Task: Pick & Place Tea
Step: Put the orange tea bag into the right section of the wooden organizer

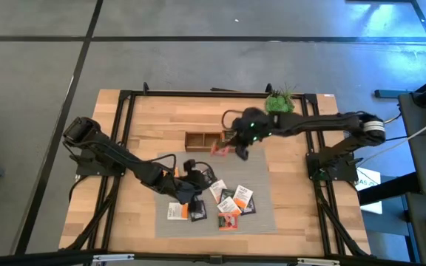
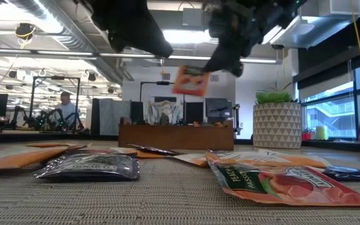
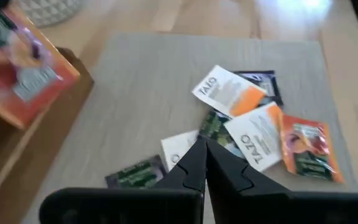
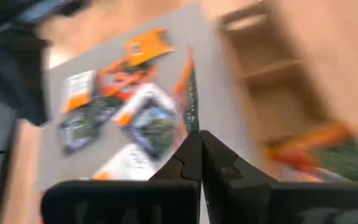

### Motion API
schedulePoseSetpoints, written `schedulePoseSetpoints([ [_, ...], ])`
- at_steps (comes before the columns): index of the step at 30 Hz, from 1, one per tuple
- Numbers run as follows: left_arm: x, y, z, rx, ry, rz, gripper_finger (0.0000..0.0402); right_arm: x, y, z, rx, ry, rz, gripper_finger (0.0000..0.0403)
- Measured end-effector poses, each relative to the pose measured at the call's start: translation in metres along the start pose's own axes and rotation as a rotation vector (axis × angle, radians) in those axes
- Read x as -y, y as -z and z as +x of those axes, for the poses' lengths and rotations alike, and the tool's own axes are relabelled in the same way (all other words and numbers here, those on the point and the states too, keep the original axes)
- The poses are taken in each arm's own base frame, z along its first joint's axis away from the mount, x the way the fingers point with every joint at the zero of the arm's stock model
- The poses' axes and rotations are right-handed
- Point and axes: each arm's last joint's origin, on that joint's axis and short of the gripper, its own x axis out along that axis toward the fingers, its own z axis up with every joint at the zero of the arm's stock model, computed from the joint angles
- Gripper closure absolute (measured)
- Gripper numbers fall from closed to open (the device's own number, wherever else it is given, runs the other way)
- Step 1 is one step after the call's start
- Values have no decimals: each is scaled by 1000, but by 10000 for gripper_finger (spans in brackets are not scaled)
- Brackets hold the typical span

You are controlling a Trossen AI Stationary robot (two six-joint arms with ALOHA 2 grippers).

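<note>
An orange tea sachet [image 2: 190,80] hangs in the air just in front of the brown wooden tray [image 1: 204,140], with my right gripper [image 1: 235,151] shut on it. The same sachet shows blurred in the left wrist view [image 3: 23,68]. Several more tea sachets, orange, white and dark [image 1: 228,201], lie flat on the grey mat [image 1: 265,185]. My left gripper [image 3: 204,144] hovers above the left part of that pile [image 1: 200,179], shut, with nothing between its fingertips. My right gripper pinches the orange sachet between its two fingers at one upper edge [image 2: 206,70]. The fingers slant downward from the table's right side. In the right wrist view the sachet [image 4: 188,93] stands edge-on beyond the fingertips. It hangs tilted, clear of mat and tray.
The tray [image 2: 177,136] stands at the mat's far edge, its compartments open upward. A potted green plant [image 1: 279,100] sits behind it at the far right. Black frame rails [image 1: 124,133] run along the table's sides. A person sits in the room beyond [image 2: 65,106].
</note>
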Motion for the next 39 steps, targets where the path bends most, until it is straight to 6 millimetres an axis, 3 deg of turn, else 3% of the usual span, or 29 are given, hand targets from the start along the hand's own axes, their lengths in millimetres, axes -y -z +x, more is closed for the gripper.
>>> schedulePoseSetpoints([
  [5, -4, -1, 2, 11, -45, 4, 393, 23, 2, -14, -36, 168, -35, 402],
  [15, -10, -3, 5, -12, -21, -10, 393, 53, 23, 3, -119, 222, -40, 403],
  [33, -11, -4, 6, -14, -27, -1, 397, 58, 33, 14, -83, 216, -182, 395],
  [39, -12, -1, 5, -40, -36, 1, 394, 57, 32, 14, -68, 215, -209, 371],
])
